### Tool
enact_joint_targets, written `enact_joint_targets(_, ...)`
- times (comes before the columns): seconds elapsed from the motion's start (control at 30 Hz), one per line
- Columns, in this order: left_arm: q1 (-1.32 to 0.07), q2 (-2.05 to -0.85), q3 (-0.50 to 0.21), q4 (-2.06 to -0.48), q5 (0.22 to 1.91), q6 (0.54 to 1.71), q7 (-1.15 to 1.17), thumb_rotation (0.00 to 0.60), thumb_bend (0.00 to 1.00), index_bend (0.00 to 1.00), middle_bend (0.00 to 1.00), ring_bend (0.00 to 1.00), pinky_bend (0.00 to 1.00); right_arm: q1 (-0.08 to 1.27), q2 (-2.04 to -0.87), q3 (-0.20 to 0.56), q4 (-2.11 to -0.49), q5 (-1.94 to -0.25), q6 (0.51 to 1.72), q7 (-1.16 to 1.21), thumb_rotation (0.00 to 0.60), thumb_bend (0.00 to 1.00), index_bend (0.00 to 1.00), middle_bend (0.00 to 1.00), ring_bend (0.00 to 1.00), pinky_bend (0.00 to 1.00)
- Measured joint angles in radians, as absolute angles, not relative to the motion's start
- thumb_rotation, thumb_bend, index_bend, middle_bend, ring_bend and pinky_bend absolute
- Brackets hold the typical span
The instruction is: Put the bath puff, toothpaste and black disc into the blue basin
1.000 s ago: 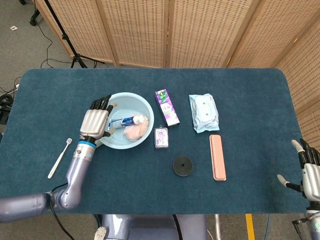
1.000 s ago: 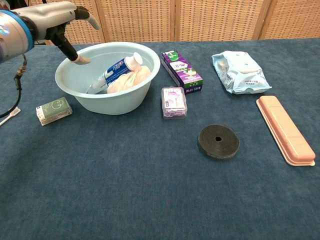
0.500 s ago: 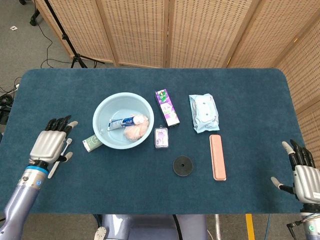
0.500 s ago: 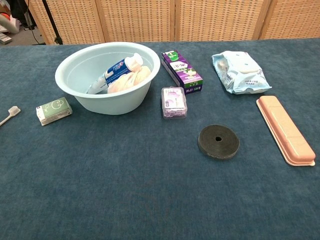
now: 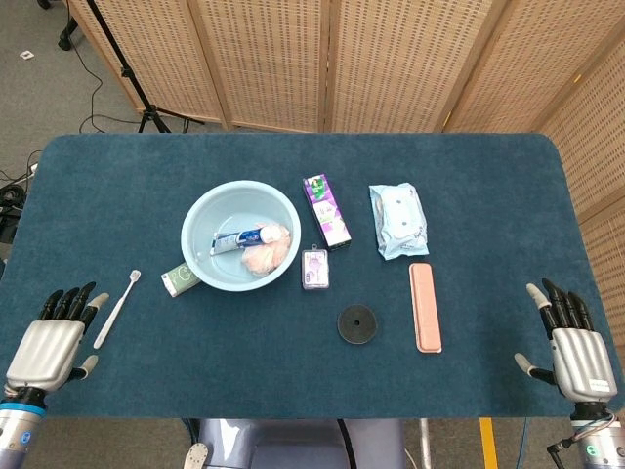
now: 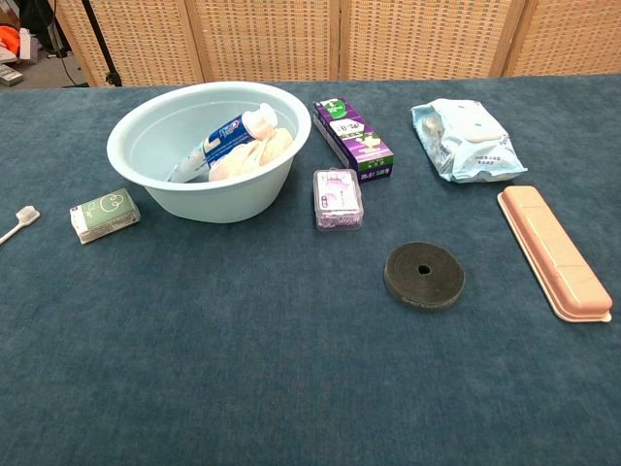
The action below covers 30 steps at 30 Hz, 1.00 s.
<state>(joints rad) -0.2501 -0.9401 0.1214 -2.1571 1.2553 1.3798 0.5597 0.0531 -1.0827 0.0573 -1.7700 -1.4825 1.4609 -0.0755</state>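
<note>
Head view: toothpaste [image 5: 241, 237] lies crosswise in basin [image 5: 217, 203] — cap rightward; both hands empty, fingers spread.

Black disc [image 5: 356, 323] on bare cloth, open all round — pink case [image 5: 425, 307] to right, purple floss box [image 5: 314, 268] between it and blue basin [image 5: 200, 215].

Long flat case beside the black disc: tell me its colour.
The case is a plain pale peach-pink, clearest in the chest view.
</note>
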Motion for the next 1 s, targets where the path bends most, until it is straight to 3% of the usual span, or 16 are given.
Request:
enact_joint_targets(0.5,-0.171,-1.021,0.147,-2.023,1.308,1.383,0.43,0.6,0.26,0.0,0.0,0.0,0.0,0.089,-1.077,-0.023,-1.889,-1.588,1.363,-0.306,0.6,0.16,0.06,0.0,0.0,0.0)
enact_joint_targets(0.7,-0.165,-1.019,0.139,-2.014,1.32,1.369,0.402,0.6,0.26,0.0,0.0,0.0,0.0,0.146,-1.087,-0.03,-1.978,-1.611,1.261,-0.42,0.6,0.16,0.11,0.0,0.0,0.0)
enact_joint_targets(1.0,-0.159,-1.011,0.128,-2.01,1.322,1.355,0.375,0.6,0.26,0.0,0.0,0.0,0.0,0.242,-1.173,0.005,-2.058,-1.525,1.128,-0.531,0.6,0.16,0.15,0.09,0.04,0.0)
